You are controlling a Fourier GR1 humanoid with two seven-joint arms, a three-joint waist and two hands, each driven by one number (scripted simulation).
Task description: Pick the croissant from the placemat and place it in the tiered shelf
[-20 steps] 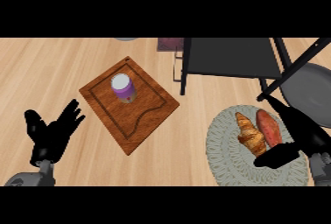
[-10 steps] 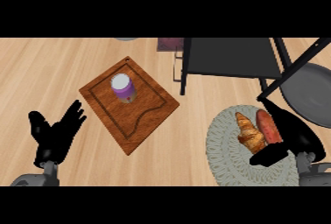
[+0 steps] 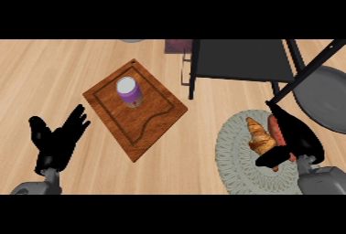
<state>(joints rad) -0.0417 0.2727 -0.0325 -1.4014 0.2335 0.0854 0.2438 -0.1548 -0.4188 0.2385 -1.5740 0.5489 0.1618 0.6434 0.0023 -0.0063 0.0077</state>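
A golden croissant [image 3: 259,137] lies on a round grey woven placemat [image 3: 236,157] at the lower right, with a reddish sausage-like item [image 3: 275,129] right beside it. My right hand [image 3: 295,137] reaches over them, fingers extended past the far side and the thumb curling in at the croissant's near end, partly hiding both foods. The black tiered shelf [image 3: 243,59] stands at the upper right. My left hand [image 3: 59,137] rests open at the lower left, fingers up.
A wooden cutting board [image 3: 145,121] lies left of centre with a purple, white-topped cup [image 3: 128,91] on it. A grey round pan or plate [image 3: 331,98] sits at the right edge behind the shelf's diagonal leg.
My right hand has moved left and lower over the croissant, its thumb closing toward the pastry's near end. The left hand has barely shifted.
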